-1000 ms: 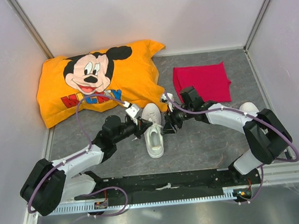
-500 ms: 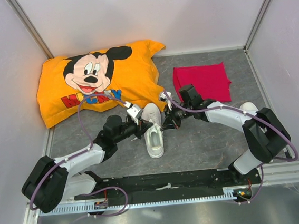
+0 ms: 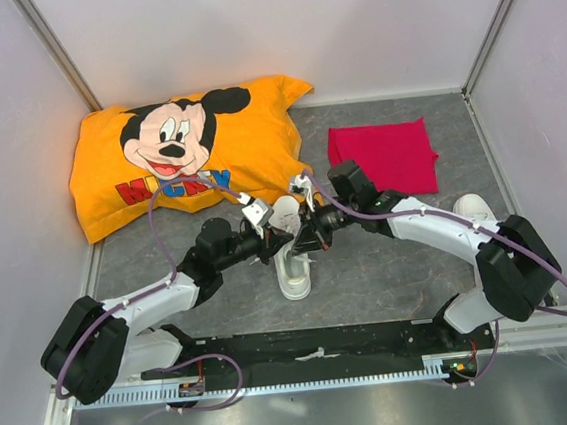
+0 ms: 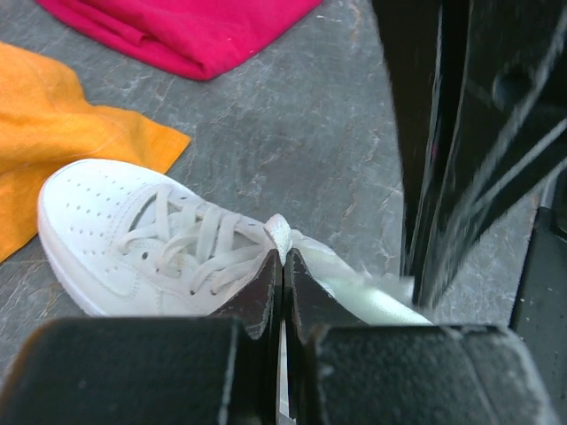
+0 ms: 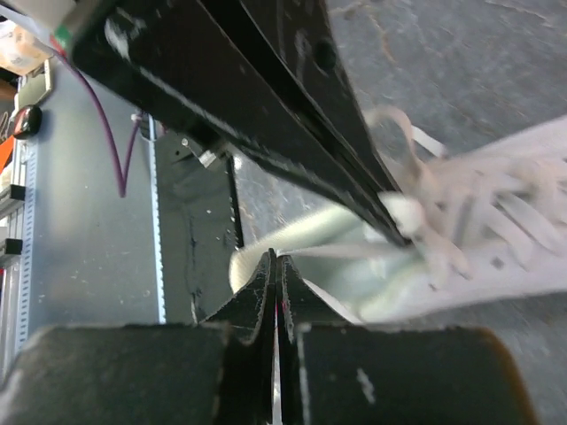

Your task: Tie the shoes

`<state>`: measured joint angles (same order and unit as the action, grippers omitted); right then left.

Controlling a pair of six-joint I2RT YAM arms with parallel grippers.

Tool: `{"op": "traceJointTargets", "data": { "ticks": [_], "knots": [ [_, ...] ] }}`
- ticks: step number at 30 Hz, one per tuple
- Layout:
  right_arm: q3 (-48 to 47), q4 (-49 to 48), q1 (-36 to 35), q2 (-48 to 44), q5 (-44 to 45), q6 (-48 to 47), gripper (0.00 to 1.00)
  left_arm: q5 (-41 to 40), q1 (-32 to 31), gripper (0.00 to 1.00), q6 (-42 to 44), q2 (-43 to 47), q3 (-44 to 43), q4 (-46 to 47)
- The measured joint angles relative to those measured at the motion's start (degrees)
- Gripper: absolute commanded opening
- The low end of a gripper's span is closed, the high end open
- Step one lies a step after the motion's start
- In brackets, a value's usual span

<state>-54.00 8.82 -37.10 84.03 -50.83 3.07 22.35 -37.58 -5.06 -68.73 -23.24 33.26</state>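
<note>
**Top view.** The white low-top lace-up sneaker (image 3: pixel 293 275) lies mid-way across the grey stone-patterned tabletop (image 3: pixel 390 273). Its toe points toward the orange cartoon-printed pillow (image 3: pixel 192 146), and both arms cover most of its laced upper. The left gripper (image 3: pixel 282 241) and the right gripper (image 3: pixel 301 245) meet over it, just beside each other, but their jaws are too small to read here. A second white sneaker (image 3: pixel 471 202) shows only as a sliver behind the right arm, near the right wall. The folded red cloth (image 3: pixel 384 156) lies well apart toward the far right. There is bare tabletop to the right of the middle shoe, and in front of it as far as the black base rail (image 3: pixel 316 345).

**Left wrist.** The left jaws are clenched on a thin white lace (image 4: pixel 280 232). Its end pokes out above their tips, over the shoe's tongue. The toe and the crossed lacing are sharp, with the pillow's corner just beside the toe. The right gripper's black fingers, blurred, fill the right side, and the left jaws hide the heel end.

**Right wrist.** The right jaws are pressed together. A pale, blurred strip, probably the same lace, runs into their tips. The left gripper's black finger crosses diagonally, the sneaker is smeared, and the frame's right edge cuts it off.
</note>
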Motion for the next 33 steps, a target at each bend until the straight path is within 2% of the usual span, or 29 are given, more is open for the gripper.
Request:
{"op": "traceJointTargets", "data": {
  "ticks": [3, 4, 6, 7, 10, 13, 17, 20, 22, 29, 33],
  "knots": [
    [0.1, -3.8, -3.5, 0.8, 1.9, 3.8, 0.01, 1.5, 0.0, 0.02, 0.1, 0.5, -0.3, 0.0],
    [0.1, -4.7, -4.2, 1.2, 2.5, 4.7, 0.16, 1.9, 0.0, 0.02, 0.2, 0.9, -0.3, -0.1],
    [0.1, -5.7, -5.1, 1.8, 3.4, 6.1, 0.35, 2.3, 0.0, 0.02, 0.6, 1.6, -0.3, -0.2],
    [0.2, -5.7, -5.3, 1.9, 3.2, 6.5, 0.49, 2.3, 0.0, 0.01, 0.9, 1.8, -0.3, -0.2],
    [0.1, -4.0, -5.4, 1.7, 2.8, 5.3, 0.59, 2.3, 0.5, 0.02, 1.7, 1.8, -0.3, -0.5],
    [-1.0, 0.5, -3.7, 1.2, 2.2, 2.5, 0.61, 2.5, 0.8, 0.02, 2.1, 1.8, -0.3, -0.6],
    [-8.7, 9.1, 1.4, 1.2, 2.3, -3.8, 0.60, 3.8, 0.9, 0.02, 3.9, 1.8, -0.3, -0.6],
    [-13.8, 11.4, 3.1, 1.4, 3.2, -6.4, 0.56, 4.6, 0.9, 0.02, 5.0, 1.8, -0.3, -0.7],
    [-15.5, 11.8, 3.1, 2.1, 3.8, -6.5, 0.52, 5.4, 0.9, 0.03, 5.8, 1.8, -0.3, -0.9],
    [-17.7, 14.4, 2.8, 9.7, 5.2, -2.1, 0.52, 7.4, 0.9, 0.03, 8.3, 1.8, -0.3, -2.2],
    [-17.7, 15.5, 2.8, 10.6, 5.5, 0.4, 0.51, 7.8, 1.0, 0.03, 9.2, 1.8, -0.3, -3.2]
  ]
}}
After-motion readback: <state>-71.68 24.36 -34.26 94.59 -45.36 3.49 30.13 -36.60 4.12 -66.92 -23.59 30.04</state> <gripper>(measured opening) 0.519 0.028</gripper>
